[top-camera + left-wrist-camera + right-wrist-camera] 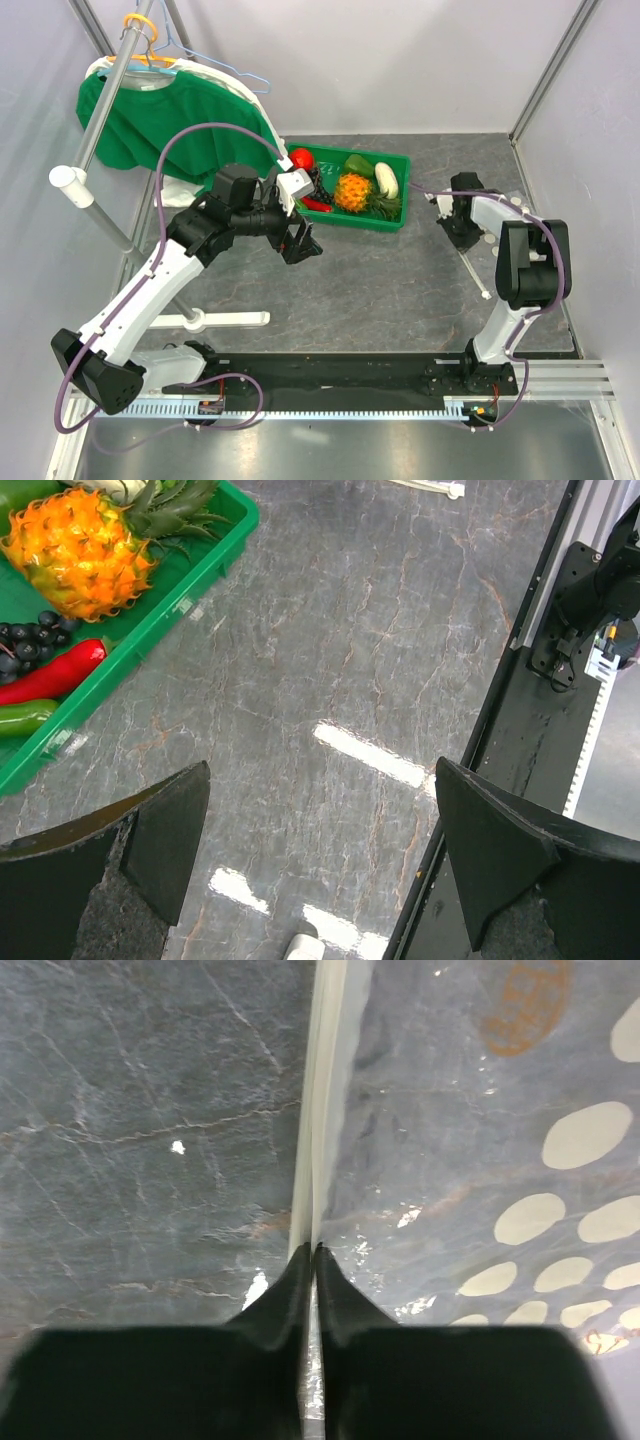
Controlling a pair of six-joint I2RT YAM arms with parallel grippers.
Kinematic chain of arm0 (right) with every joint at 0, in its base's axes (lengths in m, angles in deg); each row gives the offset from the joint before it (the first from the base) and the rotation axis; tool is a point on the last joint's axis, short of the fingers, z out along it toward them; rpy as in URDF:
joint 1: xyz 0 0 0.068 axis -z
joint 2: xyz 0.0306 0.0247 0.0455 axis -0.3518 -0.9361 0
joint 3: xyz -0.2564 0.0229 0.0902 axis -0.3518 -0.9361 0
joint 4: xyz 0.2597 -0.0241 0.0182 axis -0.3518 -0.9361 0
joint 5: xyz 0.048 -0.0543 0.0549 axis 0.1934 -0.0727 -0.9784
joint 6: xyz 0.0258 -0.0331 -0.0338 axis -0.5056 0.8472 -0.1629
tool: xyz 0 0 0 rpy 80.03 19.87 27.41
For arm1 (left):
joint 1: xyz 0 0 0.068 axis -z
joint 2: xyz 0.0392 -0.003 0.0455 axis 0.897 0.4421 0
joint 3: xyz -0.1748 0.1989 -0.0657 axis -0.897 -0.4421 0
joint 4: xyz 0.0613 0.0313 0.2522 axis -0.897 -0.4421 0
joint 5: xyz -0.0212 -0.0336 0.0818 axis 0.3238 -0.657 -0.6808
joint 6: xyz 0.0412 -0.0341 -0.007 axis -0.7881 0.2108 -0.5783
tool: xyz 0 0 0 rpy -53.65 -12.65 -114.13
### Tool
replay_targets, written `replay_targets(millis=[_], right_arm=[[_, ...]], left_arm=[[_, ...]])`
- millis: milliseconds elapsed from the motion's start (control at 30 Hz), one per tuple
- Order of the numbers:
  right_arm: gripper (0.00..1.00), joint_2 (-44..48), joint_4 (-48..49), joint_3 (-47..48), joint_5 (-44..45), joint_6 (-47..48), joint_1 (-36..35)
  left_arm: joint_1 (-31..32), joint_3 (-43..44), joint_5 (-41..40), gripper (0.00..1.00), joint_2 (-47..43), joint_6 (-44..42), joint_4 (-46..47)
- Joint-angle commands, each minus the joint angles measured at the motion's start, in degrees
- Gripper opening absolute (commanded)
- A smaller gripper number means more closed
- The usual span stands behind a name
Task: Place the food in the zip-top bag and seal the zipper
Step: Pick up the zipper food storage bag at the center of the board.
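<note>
So the right fingers (285, 1300) are squeezed together right on the zipper (318, 1110), pinching that pale strip between their tips. The strip runs straight away from them along the edge of the zip-top bag (480, 1140). The bag lies flat on the grey marbled worktop (380, 290) over on the right side, with its white dots showing to the right of the strip. The left fingers (165, 830) are spread wide with nothing between them, hanging over bare worktop just off the near corner of the green tray (150, 620). All the food sits in that tray, well apart from the bag: the orange pineapple (75, 550) at the front, with the dark grapes (30, 638) and red chili (50, 675) beside it. From the top view, the tomato (301, 158) is at the tray's far left corner, with the green pepper (359, 165) and the white vegetable (386, 179) toward the right end.
</note>
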Motion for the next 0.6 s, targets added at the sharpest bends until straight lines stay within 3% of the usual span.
replay_targets(millis=[0,233,400,567], right_arm=[[0.0,1.4,-1.2,2.8,-0.6,0.0,1.8],[0.0,11.2,-7.1,7.6,-9.5,-3.1,2.8],[0.0,20.3,-11.7,14.1,-17.6,-7.4,2.8],[0.0,24.5,-14.1,16.4,-24.1,-12.6,2.9]], left_arm=[[-0.1,-0.4,2.0,1.0,-1.0,1.5,2.0],[-0.1,-0.4,-0.1,1.0,0.0,6.3,4.5],[0.6,-0.5,-2.5,1.0,1.6,18.8,13.4],[6.3,4.5,-13.0,1.0,7.1,26.7,21.1]])
